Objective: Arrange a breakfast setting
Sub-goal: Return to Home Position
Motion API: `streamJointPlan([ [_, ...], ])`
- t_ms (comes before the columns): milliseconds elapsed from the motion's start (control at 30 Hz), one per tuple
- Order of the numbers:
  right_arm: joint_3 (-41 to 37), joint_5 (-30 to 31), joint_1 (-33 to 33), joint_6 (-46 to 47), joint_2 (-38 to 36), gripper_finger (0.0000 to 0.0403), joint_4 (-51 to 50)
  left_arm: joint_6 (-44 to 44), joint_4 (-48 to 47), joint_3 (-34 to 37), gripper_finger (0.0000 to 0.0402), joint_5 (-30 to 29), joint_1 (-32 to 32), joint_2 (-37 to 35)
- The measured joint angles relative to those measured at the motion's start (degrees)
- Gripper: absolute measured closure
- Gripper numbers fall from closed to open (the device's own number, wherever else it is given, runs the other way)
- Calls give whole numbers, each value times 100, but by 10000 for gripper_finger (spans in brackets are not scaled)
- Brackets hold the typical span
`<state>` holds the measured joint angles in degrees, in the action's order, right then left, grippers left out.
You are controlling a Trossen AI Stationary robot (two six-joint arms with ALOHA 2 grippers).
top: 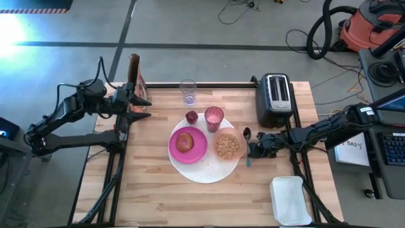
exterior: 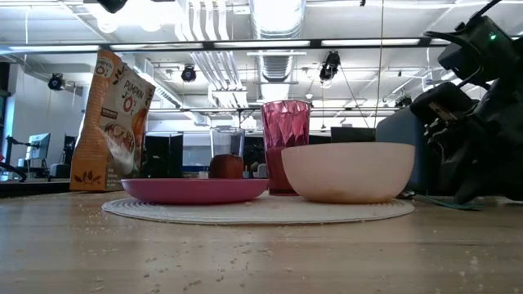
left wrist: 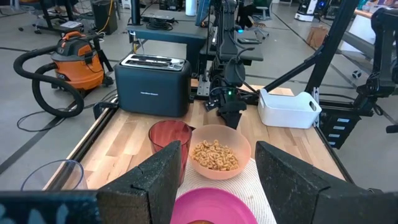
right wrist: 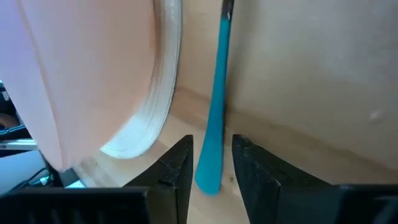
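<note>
The big white round disc (top: pixel 204 170) lies mid-table. On it rest the magenta plate (top: pixel 197 151) with the round toasted bread (top: pixel 185 141), the pink bowl (top: pixel 228 146) of cereal, the pink tumbler (top: pixel 214 118) and the small dark-red fruit (top: pixel 192 117). The blue-handled spoon (top: pixel 247 134) lies on the table just right of the bowl. My right gripper (top: pixel 255 152) is low over its handle; in the right wrist view its fingers (right wrist: pixel 177 171) stand narrowly apart on either side of the handle's free end (right wrist: pixel 209 171). My left gripper (top: pixel 138 104) is open and empty at the far left.
A cereal bag (top: pixel 135 77) stands beside my left gripper. A clear glass (top: pixel 188 90) stands at the far edge, a black toaster (top: pixel 275 99) at the far right, and a white tub (top: pixel 291 200) at the near right. Crumbs (exterior: pixel 204 253) dot the near table.
</note>
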<state>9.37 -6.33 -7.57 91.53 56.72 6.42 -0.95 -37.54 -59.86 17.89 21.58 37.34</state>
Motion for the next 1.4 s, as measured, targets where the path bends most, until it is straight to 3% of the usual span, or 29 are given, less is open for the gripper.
streamJointPlan([
  [167,0,-614,9,150,-330,302,10,0,-2,0,212,0,0,-21],
  [433,0,-668,9,-521,-1281,307,22,104,-171,0,212,0,0,-151],
  [633,0,-629,9,-1865,-1928,306,-15,174,-249,0,212,-49,-2,-250],
  [933,-2,-507,9,-4298,-2372,306,-18,177,-514,0,212,-846,0,-421],
  [1400,-4,-11,10,-6370,-2845,310,-286,565,-400,774,212,-861,0,-1047],
])
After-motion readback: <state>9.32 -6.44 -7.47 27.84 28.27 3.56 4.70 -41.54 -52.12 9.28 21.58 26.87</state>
